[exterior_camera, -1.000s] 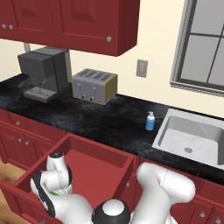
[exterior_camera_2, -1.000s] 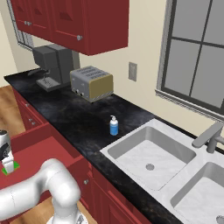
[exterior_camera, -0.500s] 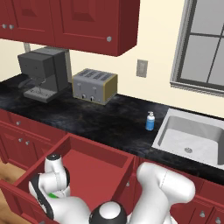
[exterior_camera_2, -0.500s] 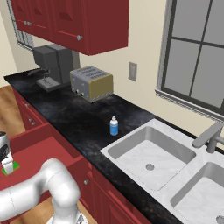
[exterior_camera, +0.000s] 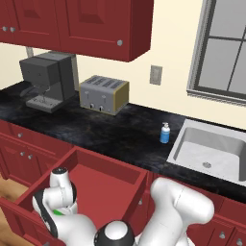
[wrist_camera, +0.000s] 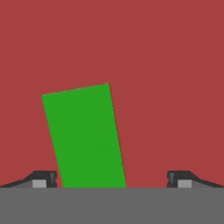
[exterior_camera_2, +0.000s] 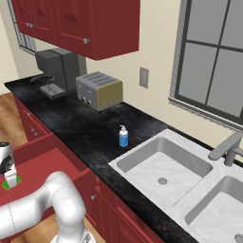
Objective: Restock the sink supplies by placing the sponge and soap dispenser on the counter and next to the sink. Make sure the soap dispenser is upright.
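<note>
Step in hand, as judged: the pick of the sponge (wrist_camera: pixel 85 138), with the soap dispenser (exterior_camera: pixel 165 133) already upright on the counter (exterior_camera: pixel 110 132) just beside the sink (exterior_camera: pixel 211 151). The arm was reaching down into the open red drawer (exterior_camera: pixel 103 185), well apart from dispenser and sink, which stood up and away to the right of the claw in the left base view. In the hand view, going left to right: the left fingertip (wrist_camera: pixel 43 179) sat just outside the sponge's left edge, the sponge ran as a tilted green strip from the bottom of the view upward, its near end lying toward the left half of the gap, then bare drawer floor, then the right fingertip (wrist_camera: pixel 179 179) well clear of the pad. The claw (wrist_camera: pixel 112 180) stood wide, holding nothing. Sponge lay flat on the drawer floor below and ahead of the claw, skewed a little against the line of the fingers. Whether the tips had reached the pad's level could not be told from this angle; probably not quite. Next move would likely call for a small shift to centre the pad, a short descent, then closing across its narrow width.
</note>
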